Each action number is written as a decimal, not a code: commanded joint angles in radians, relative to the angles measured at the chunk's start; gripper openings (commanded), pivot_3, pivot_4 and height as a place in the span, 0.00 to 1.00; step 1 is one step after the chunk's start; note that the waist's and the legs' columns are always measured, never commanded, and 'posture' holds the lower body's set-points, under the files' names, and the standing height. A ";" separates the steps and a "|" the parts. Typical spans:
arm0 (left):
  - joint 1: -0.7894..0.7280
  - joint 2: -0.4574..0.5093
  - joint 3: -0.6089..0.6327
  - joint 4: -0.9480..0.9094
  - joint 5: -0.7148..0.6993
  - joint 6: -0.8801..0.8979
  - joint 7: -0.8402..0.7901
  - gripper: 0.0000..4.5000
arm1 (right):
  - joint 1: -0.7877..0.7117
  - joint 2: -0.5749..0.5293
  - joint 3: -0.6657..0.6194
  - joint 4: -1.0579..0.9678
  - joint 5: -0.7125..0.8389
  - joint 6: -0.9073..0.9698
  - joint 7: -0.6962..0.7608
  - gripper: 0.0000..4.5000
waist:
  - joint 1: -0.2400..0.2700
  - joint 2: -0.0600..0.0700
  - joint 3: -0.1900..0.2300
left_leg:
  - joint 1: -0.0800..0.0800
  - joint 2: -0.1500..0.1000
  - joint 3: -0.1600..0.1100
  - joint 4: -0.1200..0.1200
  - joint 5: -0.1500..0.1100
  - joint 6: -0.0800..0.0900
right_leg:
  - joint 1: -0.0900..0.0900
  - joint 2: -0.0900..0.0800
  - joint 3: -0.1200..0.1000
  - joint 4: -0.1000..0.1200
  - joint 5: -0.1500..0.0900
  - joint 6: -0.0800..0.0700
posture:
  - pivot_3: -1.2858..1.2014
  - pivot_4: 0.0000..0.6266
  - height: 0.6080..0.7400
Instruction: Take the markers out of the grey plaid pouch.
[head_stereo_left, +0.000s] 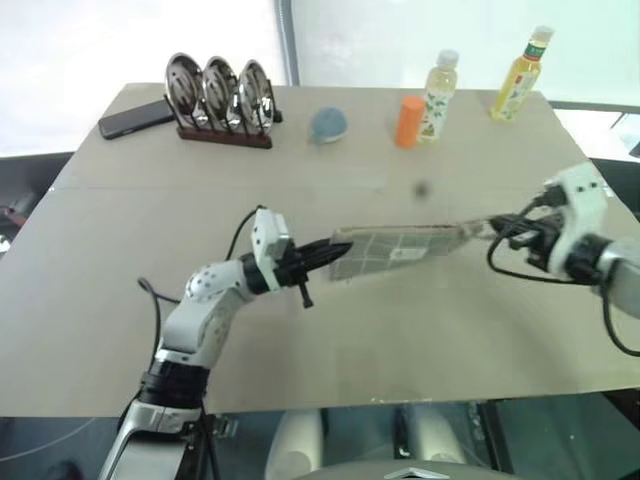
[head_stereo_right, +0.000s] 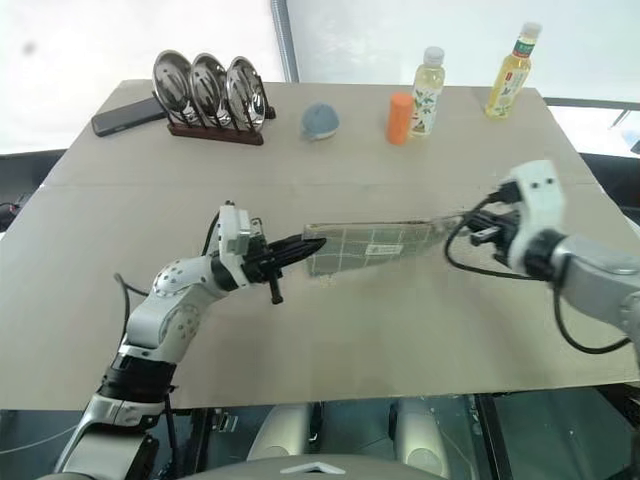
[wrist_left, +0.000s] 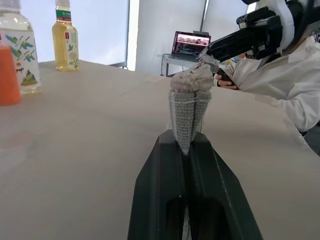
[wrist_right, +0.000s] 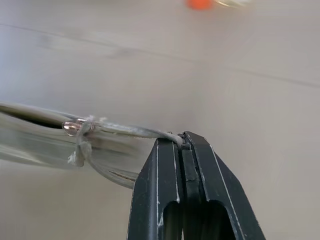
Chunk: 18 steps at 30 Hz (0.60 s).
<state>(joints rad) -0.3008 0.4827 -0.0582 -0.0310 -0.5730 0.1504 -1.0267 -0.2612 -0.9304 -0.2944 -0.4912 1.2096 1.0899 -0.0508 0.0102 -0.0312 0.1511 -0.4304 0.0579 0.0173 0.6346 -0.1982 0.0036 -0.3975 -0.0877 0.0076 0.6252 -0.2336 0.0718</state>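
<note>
Pouch stretched level above mid-table, between both grippers. Left gripper clamped on one end; right gripper pinched tight on cord at the ring pull of the other end.

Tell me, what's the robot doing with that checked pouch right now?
Left gripper shut on one end of the grey plaid pouch. Right gripper shut on its zipper pull cord. Pouch held above the table. Nothing in the way.
</note>
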 joint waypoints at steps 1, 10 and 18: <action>0.006 -0.002 0.023 -0.042 -0.014 0.006 -0.018 0.00 | 0.003 -0.034 -0.020 -0.064 -0.060 -0.011 0.030 0.01 | -0.002 0.000 0.000 | 0.000 0.000 0.000 0.000 0.000 0.000 | 0.000 0.000 0.000 0.000 0.000 0.000 | 0.52 0.24 1.00; 0.010 -0.015 0.018 -0.027 0.005 -0.015 -0.070 0.00 | 0.178 -0.076 -0.176 -0.242 -0.082 -0.041 0.230 0.29 | 0.008 0.001 0.000 | -0.002 0.000 0.000 0.000 0.000 0.000 | 0.000 0.000 0.001 -0.002 0.000 0.000 | 0.52 0.24 1.00; 0.018 -0.028 0.010 -0.012 0.032 -0.045 -0.113 0.00 | 0.107 -0.042 -0.172 -0.259 0.174 -0.074 0.145 0.00 | -0.001 0.000 0.000 | 0.002 0.000 0.000 0.000 -0.001 0.001 | 0.001 0.001 0.002 -0.001 0.000 0.000 | 0.52 0.24 1.00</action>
<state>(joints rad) -0.2813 0.4620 -0.0493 -0.0298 -0.5416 0.1257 -1.1254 -0.0937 -1.0047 -0.5477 -0.7401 1.3552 1.0462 0.1481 0.0091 -0.0307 0.1512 -0.4285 0.0580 0.0175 0.6352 -0.1987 0.0046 -0.3968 -0.0862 0.0108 0.6246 -0.2336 0.0720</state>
